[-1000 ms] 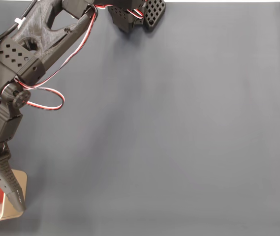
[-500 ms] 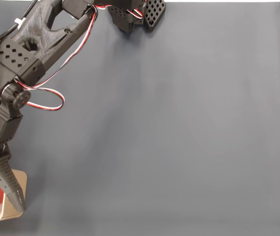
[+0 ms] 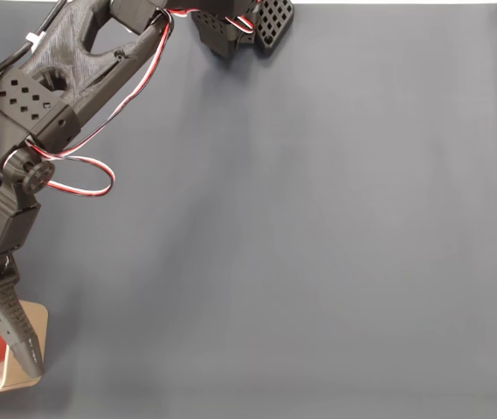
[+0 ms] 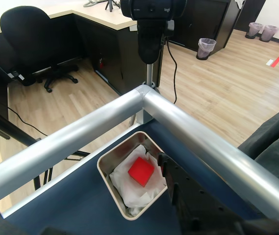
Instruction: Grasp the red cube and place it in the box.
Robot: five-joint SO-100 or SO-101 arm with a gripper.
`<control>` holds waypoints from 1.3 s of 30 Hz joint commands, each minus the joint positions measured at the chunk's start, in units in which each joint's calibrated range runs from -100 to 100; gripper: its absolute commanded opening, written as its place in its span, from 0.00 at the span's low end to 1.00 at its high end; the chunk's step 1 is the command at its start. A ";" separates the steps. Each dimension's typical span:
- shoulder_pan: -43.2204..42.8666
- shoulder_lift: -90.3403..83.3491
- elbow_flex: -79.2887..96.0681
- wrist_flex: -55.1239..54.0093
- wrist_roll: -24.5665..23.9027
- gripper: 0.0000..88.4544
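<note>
Blue tabletop [image 3: 318,244]: red cube [image 4: 141,172] inside box [image 4: 106,164].

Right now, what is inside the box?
The box holds the red cube, resting on crumpled white lining. A black gripper finger covers part of the box's right side, so that part is hidden.

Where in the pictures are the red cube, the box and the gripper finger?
red cube [image 4: 141,172]: wrist view, its top face.
box [image 4: 106,177]: wrist view, its left wall rim.
gripper finger [image 3: 14,336]: fixed view, middle of the black finger over the box.
</note>
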 commanded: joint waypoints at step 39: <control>-31.80 -90.41 107.72 -12.88 0.73 0.00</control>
